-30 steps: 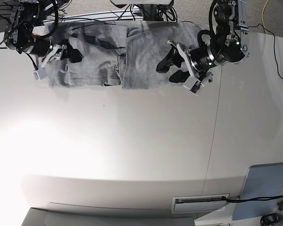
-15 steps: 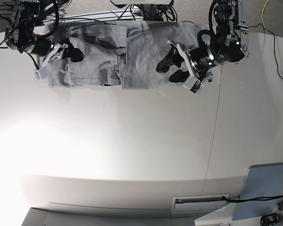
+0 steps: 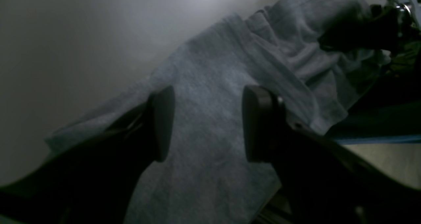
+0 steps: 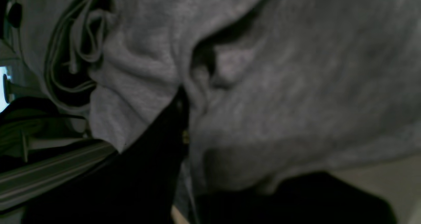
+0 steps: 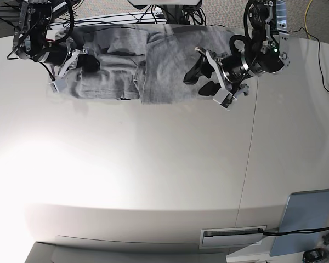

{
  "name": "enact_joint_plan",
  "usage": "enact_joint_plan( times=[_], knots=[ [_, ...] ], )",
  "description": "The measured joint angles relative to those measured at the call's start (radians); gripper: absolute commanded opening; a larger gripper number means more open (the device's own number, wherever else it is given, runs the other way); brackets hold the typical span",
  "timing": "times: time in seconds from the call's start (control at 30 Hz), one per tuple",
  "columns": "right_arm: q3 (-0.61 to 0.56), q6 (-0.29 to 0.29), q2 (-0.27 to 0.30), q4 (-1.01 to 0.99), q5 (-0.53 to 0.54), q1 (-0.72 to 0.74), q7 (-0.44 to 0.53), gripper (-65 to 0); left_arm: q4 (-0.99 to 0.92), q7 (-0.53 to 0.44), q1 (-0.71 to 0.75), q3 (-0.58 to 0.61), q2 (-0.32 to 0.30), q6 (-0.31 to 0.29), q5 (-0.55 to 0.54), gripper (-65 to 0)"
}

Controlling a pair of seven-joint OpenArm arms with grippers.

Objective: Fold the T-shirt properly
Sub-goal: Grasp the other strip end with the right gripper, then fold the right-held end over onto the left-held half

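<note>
Left wrist view: left gripper (image 3: 209,123) is hovering with jaws spread wide over flat shirt (image 3: 210,171) cloth, gripping nothing.

Right wrist view: right gripper (image 4: 184,118) is sitting clenched, grey cloth bunching between its fingers.

Base view: shirt (image 5: 164,71) is lying crumpled along the desk's (image 5: 153,175) far edge, one gripper at each end.

The T-shirt (image 5: 153,66) lies bunched along the far edge of the table (image 5: 153,181), and both arms crowd it: the left gripper (image 5: 200,81) sits over its end on the base view's right, jaws apart with flat cloth between them, and the right gripper (image 5: 85,63) is buried in the folds at the other end. Cables (image 5: 170,13) hang behind that edge. The wide near stretch of tabletop gives free passage; a grey panel (image 5: 307,219) sits at its near corner
</note>
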Motion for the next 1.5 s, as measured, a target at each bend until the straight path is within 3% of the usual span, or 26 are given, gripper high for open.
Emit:
enact_joint_plan(
  times=[0.17,0.33,0.5,0.63,0.8,0.97,1.17,1.27,1.37,1.5],
  knots=[
    [0.122,-0.002,-0.014,-0.003,-0.078,0.059,-0.034,-65.0,0.0,0.0,0.001,0.0,0.0,0.0,0.025,-31.5],
    [0.285,-0.015,0.058,0.006,-0.139,0.114,-0.099,-65.0,-0.001,-0.088,0.043,0.001,0.003,0.0,0.086,-31.5],
    [0.291,-0.037,0.069,0.202,-0.134,0.103,-0.145,-65.0,-0.072,-0.154,0.061,0.004,0.003,0.0,0.106,-31.5],
    [0.219,-0.067,0.021,0.392,-0.192,0.051,-0.122,-65.0,-0.163,-0.201,0.062,0.053,0.011,0.003,0.111,-31.5],
    [0.032,-0.121,-0.056,0.552,-0.333,0.013,-0.053,-65.0,-0.23,-0.279,0.062,0.178,0.013,0.004,0.138,-31.5],
    [-0.178,-0.198,-0.108,0.565,-0.459,0.024,0.008,-65.0,-0.233,-0.318,0.058,0.269,0.011,0.084,0.204,-31.5],
    [-0.379,-0.268,-0.194,0.564,-0.593,0.058,0.077,-65.0,-0.233,-0.319,0.056,0.287,0.011,0.084,0.217,-31.5],
    [-0.436,-0.272,-0.228,0.564,-0.708,0.057,0.093,-65.0,-0.233,-0.319,0.057,0.287,0.011,0.084,0.219,-31.5],
    [-0.474,-0.272,-0.239,0.564,-0.756,0.057,0.107,-65.0,-0.233,-0.319,0.056,0.287,0.011,0.084,0.237,-31.5],
    [-0.485,-0.241,-0.238,0.564,-0.752,0.057,0.125,-46.5,-0.233,-0.318,0.056,0.287,0.011,0.084,0.239,-31.5]
  ],
)
